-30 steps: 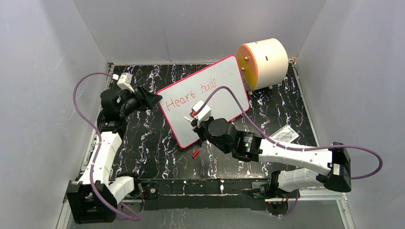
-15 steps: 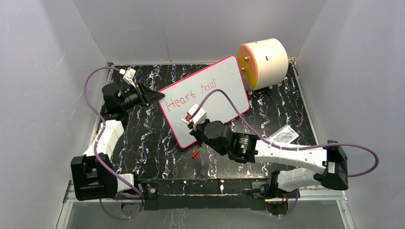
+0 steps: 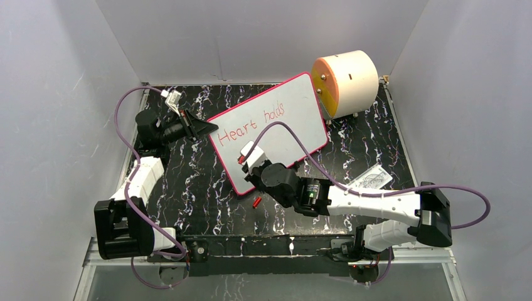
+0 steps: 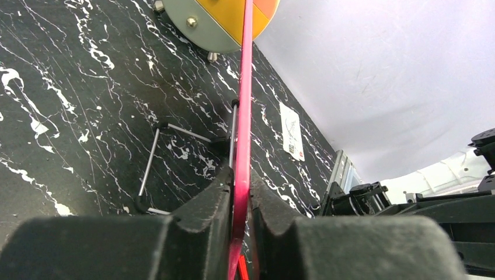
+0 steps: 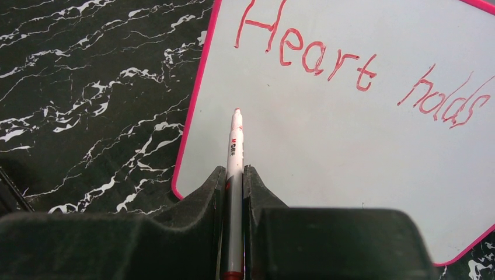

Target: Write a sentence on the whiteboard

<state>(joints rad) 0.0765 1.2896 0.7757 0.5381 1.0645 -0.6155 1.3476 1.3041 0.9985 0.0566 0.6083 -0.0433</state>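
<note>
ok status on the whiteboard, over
Left gripper shut on edge of pink-rimmed white whiteboard. Right gripper shut on white marker pen, tip under red lettering. Nothing blocking.

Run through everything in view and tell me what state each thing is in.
whiteboard, propped tilted on a wire stand.
sentence, two words so far: Heart holds.
marker, uncapped, tip over bare board.
left gripper, fingers shut on the whiteboard rim.
right gripper, fingers shut on the marker.
cylinder, lying on its side.
</note>
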